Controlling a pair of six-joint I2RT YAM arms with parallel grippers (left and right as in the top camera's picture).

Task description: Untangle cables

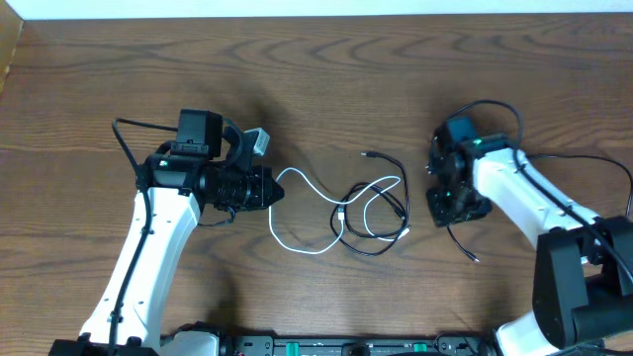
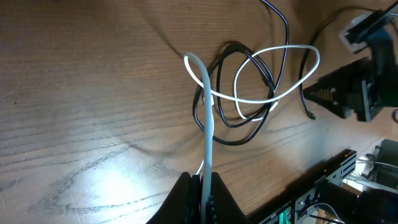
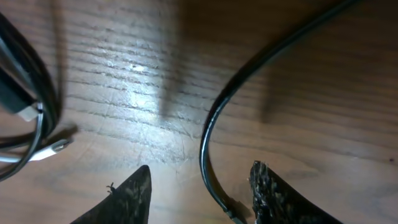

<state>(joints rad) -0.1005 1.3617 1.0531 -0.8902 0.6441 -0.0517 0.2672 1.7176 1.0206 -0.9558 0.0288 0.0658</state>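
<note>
On my right wrist feed the gripper (image 3: 200, 190) has its two dark fingertips (image 3: 130, 196) standing apart, low over the wooden bench (image 3: 124, 74). A black cable (image 3: 249, 68) comes in from the far right, curves down through the gap and ends in a small tip close to the right fingertip. I can't tell whether they touch. At the left edge I see black loops (image 3: 37, 81), and just beside them lies the plug end of a white cable (image 3: 43, 151).
</note>
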